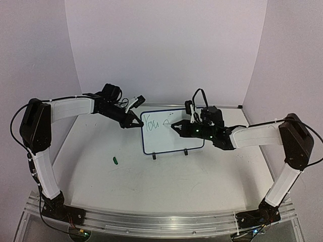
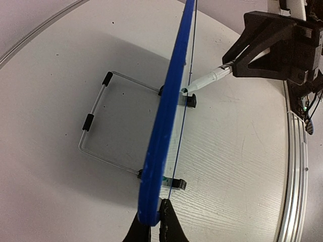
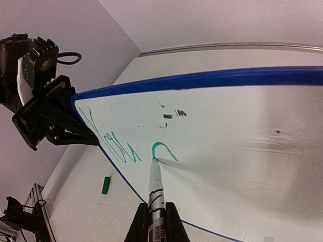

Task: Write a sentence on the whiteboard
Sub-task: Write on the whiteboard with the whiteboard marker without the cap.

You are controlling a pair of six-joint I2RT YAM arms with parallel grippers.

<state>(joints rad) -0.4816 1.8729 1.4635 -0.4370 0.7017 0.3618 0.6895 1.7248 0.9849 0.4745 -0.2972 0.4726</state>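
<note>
The whiteboard (image 1: pixel 174 142) stands upright on the table, its blue frame edge-on in the left wrist view (image 2: pixel 166 111). My left gripper (image 1: pixel 135 123) is shut on its left edge, the fingers pinching the frame (image 2: pixel 154 222). My right gripper (image 1: pixel 177 125) is shut on a white marker (image 3: pixel 155 186) whose tip touches the board face (image 3: pixel 242 131). The sentence (image 3: pixel 113 143) in green reads "You", followed by a fresh curved stroke at the marker tip; it also shows in the top view (image 1: pixel 152 124). The marker also shows in the left wrist view (image 2: pixel 204 81).
A green marker cap (image 1: pixel 115 160) lies on the table left of the board, also in the right wrist view (image 3: pixel 106 185). Two black clip feet (image 1: pixel 154 157) hold the board's bottom edge. A wire stand (image 2: pixel 96 108) lies behind the board. Walls enclose the table on three sides.
</note>
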